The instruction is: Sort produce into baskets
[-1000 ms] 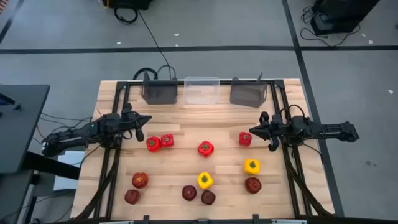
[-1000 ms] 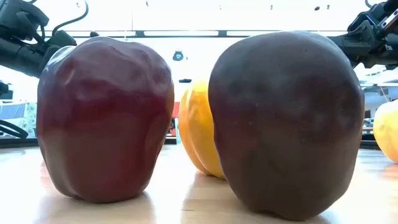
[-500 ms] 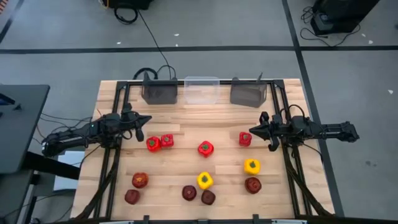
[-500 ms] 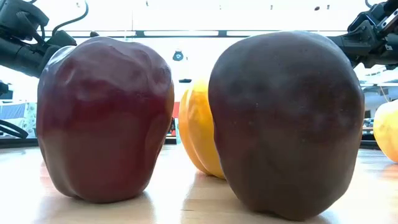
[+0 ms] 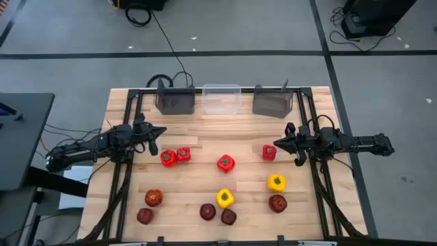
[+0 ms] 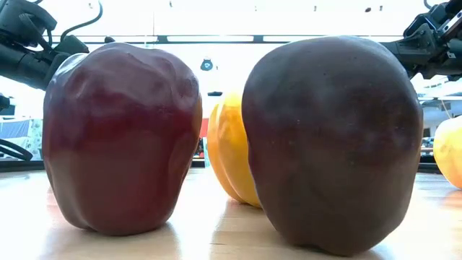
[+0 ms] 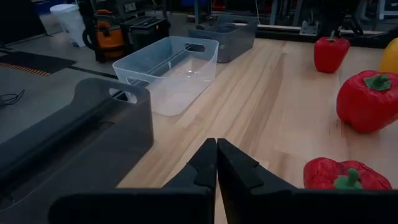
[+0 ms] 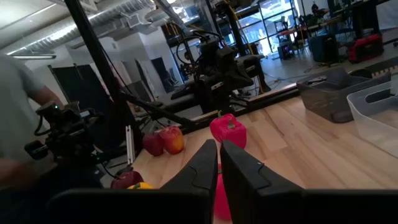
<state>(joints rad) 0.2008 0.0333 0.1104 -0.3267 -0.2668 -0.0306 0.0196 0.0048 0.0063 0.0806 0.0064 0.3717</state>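
Three baskets stand along the table's far edge: a dark grey one [image 5: 175, 101], a clear one [image 5: 220, 98] and a second dark grey one [image 5: 273, 102]. Red peppers [image 5: 168, 158] [image 5: 183, 155] [image 5: 225, 163] [image 5: 269, 152], two yellow peppers [image 5: 276, 182] [image 5: 224, 198] and several dark red apples [image 5: 153, 198] [image 5: 278, 203] rest on the wood. My left gripper [image 5: 162, 132] is shut and empty, just beyond the left pair of red peppers [image 7: 348, 177]. My right gripper [image 5: 276, 144] is shut and empty beside the right red pepper [image 8: 217, 186].
Black arm frames [image 5: 130, 130] [image 5: 311, 130] run along the table's left and right sides. In the low view two apples [image 6: 121, 137] [image 6: 332, 141] and a yellow pepper [image 6: 231, 152] fill the picture. A person's sleeve [image 8: 18, 93] shows beyond the table in the right wrist view.
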